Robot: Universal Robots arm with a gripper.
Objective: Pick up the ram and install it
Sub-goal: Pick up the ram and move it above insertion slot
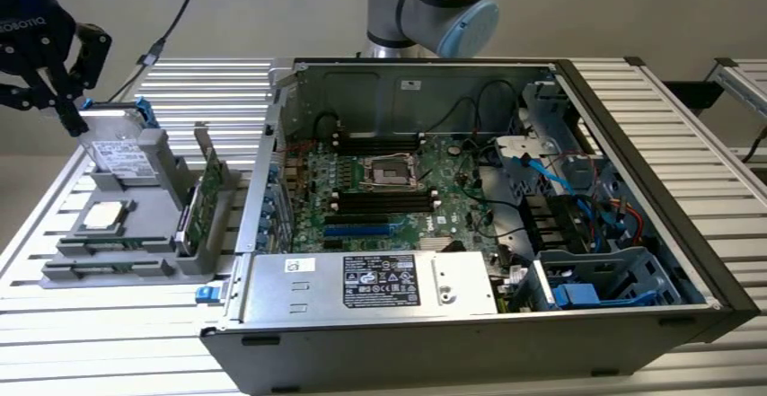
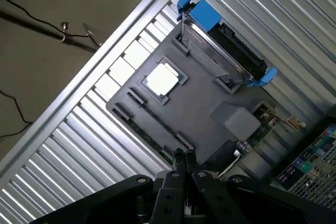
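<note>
Along the near edge of the gray holder, as the exterior view shows it, the ram sits low in a narrow trough. It is a thin green stick whose long axis runs parallel to the table's slats. One end points at the table's outer edge and the other at the computer case. I cannot tell whether it lies flat or stands on its edge.

Just beside it in the same holder a square processor chip lies face up. Beyond that, a silver hard drive with blue clips stands tilted at the far end. A broader green expansion card stands upright on the side toward the case.

My gripper hangs above the holder, apart from the ram, with its black fingers pressed together and grasping nothing.

The holder rests on a table of ribbed aluminium slats, bright under the light. The open case takes up the exterior view's right of that surface, its motherboard exposed. The arm rises behind the case. Past the table's edge I see a dull beige floor with thin black cables trailing over it. A plain gray wall stands behind, and a second slatted table sits at the exterior view's right.
</note>
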